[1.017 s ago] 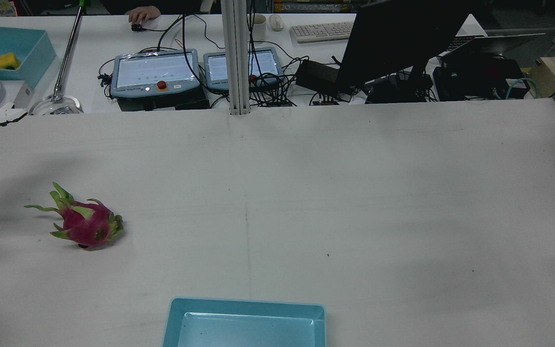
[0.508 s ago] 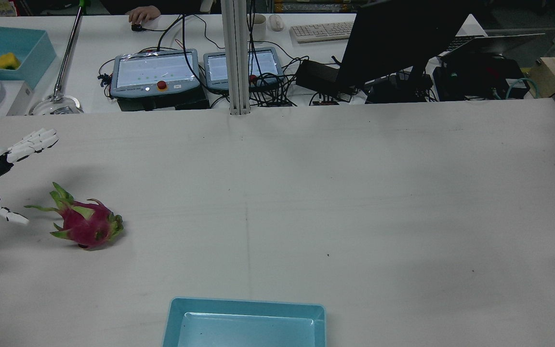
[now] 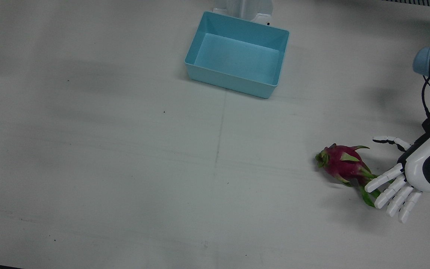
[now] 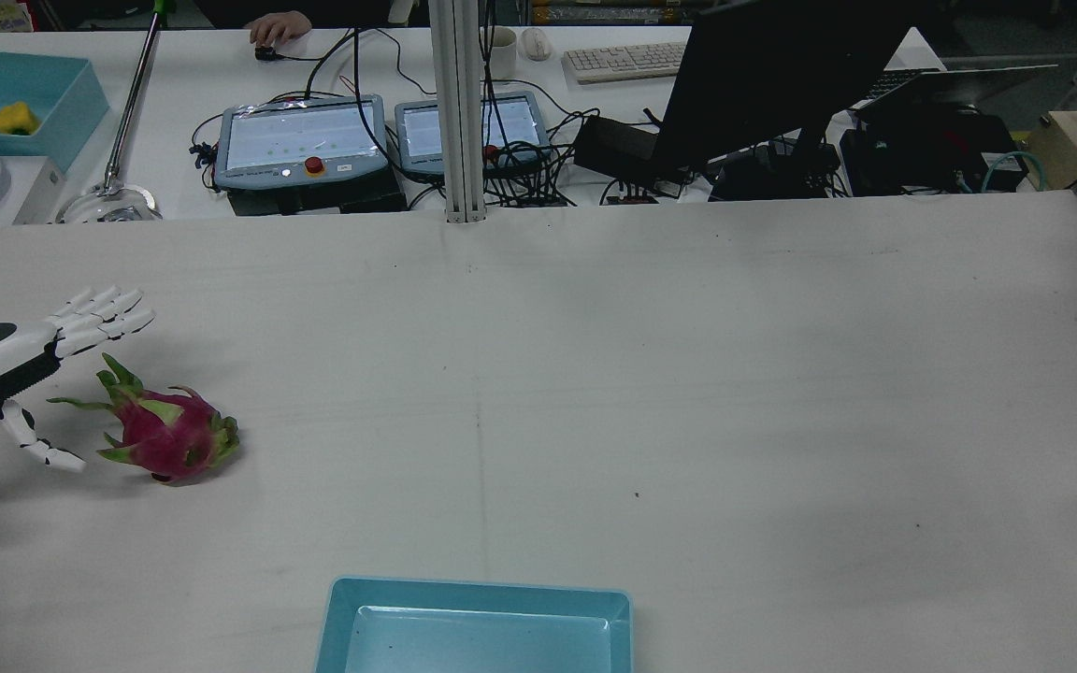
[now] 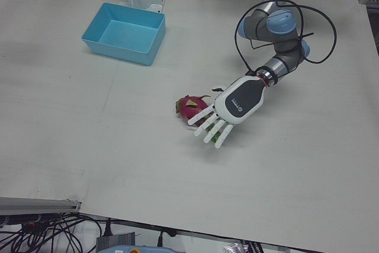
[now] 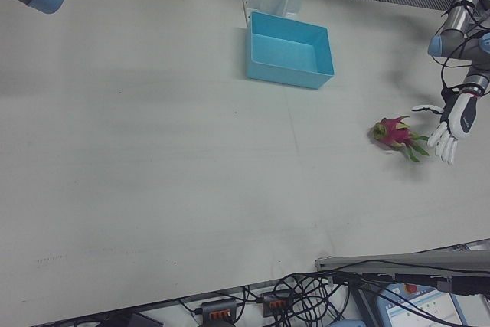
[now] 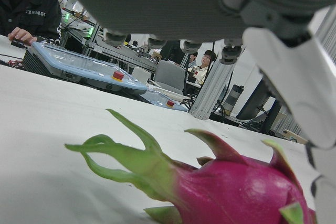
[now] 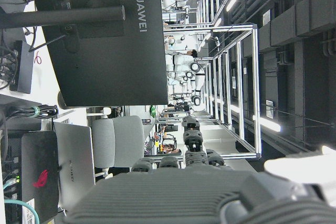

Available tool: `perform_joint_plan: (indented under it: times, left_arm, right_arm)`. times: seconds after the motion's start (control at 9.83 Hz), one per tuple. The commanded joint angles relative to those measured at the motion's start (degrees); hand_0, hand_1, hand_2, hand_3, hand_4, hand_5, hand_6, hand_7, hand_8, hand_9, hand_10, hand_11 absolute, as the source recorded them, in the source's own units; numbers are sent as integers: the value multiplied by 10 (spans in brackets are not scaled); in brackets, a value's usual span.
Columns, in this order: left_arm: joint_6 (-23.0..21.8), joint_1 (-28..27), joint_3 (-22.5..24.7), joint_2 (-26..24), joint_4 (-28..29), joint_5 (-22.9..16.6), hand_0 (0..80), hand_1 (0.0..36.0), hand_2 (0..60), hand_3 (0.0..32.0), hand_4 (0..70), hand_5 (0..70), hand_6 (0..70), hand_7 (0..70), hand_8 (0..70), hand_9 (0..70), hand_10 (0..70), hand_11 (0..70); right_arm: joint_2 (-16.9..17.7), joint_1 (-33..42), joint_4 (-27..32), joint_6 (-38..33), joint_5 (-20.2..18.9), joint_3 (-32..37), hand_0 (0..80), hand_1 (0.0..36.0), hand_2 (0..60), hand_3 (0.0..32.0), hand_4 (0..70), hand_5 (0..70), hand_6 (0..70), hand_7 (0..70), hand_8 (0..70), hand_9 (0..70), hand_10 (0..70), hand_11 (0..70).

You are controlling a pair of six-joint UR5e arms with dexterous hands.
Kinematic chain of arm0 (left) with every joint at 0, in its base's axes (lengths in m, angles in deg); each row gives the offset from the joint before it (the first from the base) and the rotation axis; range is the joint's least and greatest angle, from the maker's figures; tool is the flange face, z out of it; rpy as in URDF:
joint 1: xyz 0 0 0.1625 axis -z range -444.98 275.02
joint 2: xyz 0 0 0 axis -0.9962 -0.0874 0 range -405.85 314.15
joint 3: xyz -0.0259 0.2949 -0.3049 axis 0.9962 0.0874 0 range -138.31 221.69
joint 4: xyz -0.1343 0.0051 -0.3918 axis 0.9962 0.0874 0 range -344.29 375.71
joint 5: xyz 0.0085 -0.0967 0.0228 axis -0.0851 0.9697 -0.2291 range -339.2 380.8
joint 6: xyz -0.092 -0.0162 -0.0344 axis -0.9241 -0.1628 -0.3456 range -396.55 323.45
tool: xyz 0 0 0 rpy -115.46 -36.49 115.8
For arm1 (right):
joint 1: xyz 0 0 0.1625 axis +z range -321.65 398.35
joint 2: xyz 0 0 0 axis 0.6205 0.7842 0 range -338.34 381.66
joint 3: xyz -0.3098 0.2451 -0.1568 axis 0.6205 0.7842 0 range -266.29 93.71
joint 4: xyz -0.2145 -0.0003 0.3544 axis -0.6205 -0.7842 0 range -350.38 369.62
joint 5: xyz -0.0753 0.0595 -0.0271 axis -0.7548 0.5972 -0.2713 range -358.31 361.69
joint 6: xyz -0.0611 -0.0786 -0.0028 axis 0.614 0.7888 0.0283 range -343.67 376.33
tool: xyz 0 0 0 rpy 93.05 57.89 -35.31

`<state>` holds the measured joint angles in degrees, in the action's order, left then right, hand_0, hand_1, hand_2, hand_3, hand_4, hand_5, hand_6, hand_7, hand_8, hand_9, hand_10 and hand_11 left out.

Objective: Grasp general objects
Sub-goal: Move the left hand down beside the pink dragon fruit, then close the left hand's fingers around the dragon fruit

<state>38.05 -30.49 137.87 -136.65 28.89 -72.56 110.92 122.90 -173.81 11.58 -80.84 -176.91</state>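
In the last second I had swung my left robot hand [image 4: 52, 346] in from the desk's [image 4: 595, 374] edge, so it hovered over the leafy end of the dragon fruit [image 4: 169, 435], fingers [image 3: 390, 186] spread apart and holding nothing. The fruit lay unmoved on the desk, well apart from the blue bin [image 3: 237, 56]. I judged the grasp ready to begin. My right robot hand's fingers were spread open.
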Motion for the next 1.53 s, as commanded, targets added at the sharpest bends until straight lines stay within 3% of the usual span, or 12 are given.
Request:
perform_joint_plan:
  times: [0.0, 0.31, 0.71, 1.02, 1.22, 1.42]
  left_arm:
    - [47, -15, -1, 0, -10, 7, 596, 334, 212, 240, 0, 0, 0, 5, 0, 0, 0, 0]
    - [47, -18, -1, -1, -22, 25, 589, 329, 214, 256, 0, 0, 0, 7, 0, 0, 0, 0]
    - [48, -90, -1, -5, -46, 95, 588, 332, 232, 262, 0, 0, 0, 18, 0, 0, 0, 0]
    - [48, -92, -4, -9, -51, 106, 589, 335, 233, 286, 0, 0, 0, 8, 0, 0, 0, 0]
    - [69, -105, -3, -10, -62, 133, 594, 338, 233, 266, 0, 0, 0, 18, 0, 0, 0, 0]
    - [82, -119, -4, -22, -82, 156, 598, 338, 228, 210, 0, 0, 0, 29, 0, 0, 0, 0]
  right_arm:
    - [0, 0, 0, 0, 0, 0, 0, 0, 0, 0, 0, 0, 0, 0, 0, 0, 0, 0]
    - [-1, 0, 0, 0, 0, 0, 0, 0, 0, 0, 0, 0, 0, 0, 0, 0, 0, 0]
    - [-1, 0, 0, 0, 0, 0, 0, 0, 0, 0, 0, 0, 0, 0, 0, 0, 0, 0]
    - [0, 0, 0, 0, 0, 0, 0, 0, 0, 0, 0, 0, 0, 0, 0, 0, 0, 0]
    - [-1, 0, 0, 0, 0, 0, 0, 0, 0, 0, 0, 0, 0, 0, 0, 0, 0, 0]
    - [-1, 0, 0, 0, 0, 0, 0, 0, 0, 0, 0, 0, 0, 0, 0, 0, 0, 0]
